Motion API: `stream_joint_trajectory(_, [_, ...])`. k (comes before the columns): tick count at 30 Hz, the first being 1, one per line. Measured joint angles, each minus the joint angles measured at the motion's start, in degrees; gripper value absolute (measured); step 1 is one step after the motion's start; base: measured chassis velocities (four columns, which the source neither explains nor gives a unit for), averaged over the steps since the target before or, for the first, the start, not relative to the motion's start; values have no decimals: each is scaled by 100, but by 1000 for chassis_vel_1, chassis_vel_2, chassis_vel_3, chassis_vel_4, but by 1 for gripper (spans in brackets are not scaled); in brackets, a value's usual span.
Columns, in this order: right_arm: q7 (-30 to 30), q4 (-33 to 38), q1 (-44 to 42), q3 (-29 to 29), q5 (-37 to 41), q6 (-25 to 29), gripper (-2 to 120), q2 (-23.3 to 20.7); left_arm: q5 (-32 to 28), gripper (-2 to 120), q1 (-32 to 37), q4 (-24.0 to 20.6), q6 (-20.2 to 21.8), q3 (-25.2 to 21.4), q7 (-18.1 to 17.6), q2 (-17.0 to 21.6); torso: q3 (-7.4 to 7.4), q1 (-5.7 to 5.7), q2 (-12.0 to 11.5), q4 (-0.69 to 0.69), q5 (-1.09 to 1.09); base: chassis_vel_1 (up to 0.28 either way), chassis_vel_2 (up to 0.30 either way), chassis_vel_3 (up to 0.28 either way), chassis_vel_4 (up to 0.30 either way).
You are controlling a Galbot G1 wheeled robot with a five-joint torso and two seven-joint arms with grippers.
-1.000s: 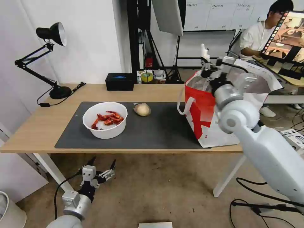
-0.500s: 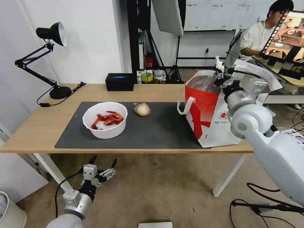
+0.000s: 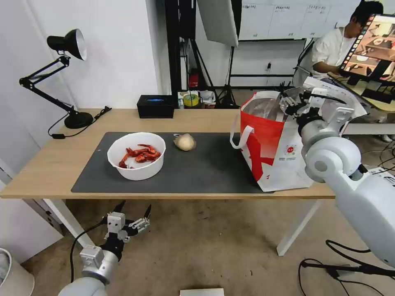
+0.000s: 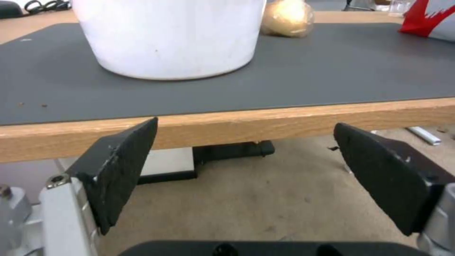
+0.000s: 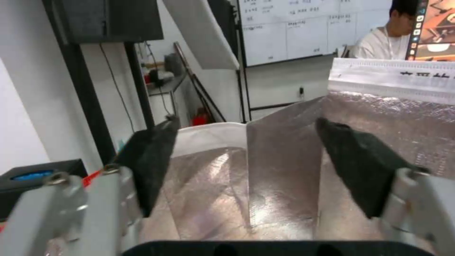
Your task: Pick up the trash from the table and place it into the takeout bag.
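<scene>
The white bowl of red crayfish shells (image 3: pixel 136 155) (image 4: pixel 170 35) stands on the dark grey mat (image 3: pixel 205 164) on the table (image 3: pixel 49 164). The beige wrapped lump (image 3: pixel 185 142) (image 4: pixel 288 17) lies just to the right of it. At the table's right end stands the takeout bag (image 3: pixel 267 148), its foil lining (image 5: pixel 284 160) showing. My right gripper (image 3: pixel 296 100) (image 5: pixel 247 121) hovers open over the bag's mouth with nothing between its fingers. My left gripper (image 3: pixel 134 207) (image 4: pixel 246 124) hangs open below the table's front edge, in front of the bowl.
A black tissue box (image 3: pixel 155 106) (image 5: pixel 33 176) sits at the table's back edge and a black desk lamp (image 3: pixel 68 45) at the back left. Cables lie on the floor to the right. A person sits at a desk behind the bag.
My right gripper has moved right and lower, to the bag's open top. A small white thing seen at its tips earlier no longer shows. The left arm has hardly moved.
</scene>
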Motion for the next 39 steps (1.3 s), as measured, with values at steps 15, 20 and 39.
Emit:
stream_joint_trajectory(15, [-716,189,175,-141,144,233,100,-49,-24,100,30,-88,1,-43,2,78,0,0,0,0,0,0,0,0,0])
stream_joint_trajectory(20, [-1282,372,305,-375,172,431,100,-77,-25,100,56,-102,0,-76,2,63,0,0,0,0,-1,0,0,0,0])
stream_joint_trajectory(39, [-2747,1282,-1727,-354,-1521,1045,100,-73,-27,100,53,-113,-11,-93,2,2,0,0,0,0,0,0,0,0,0])
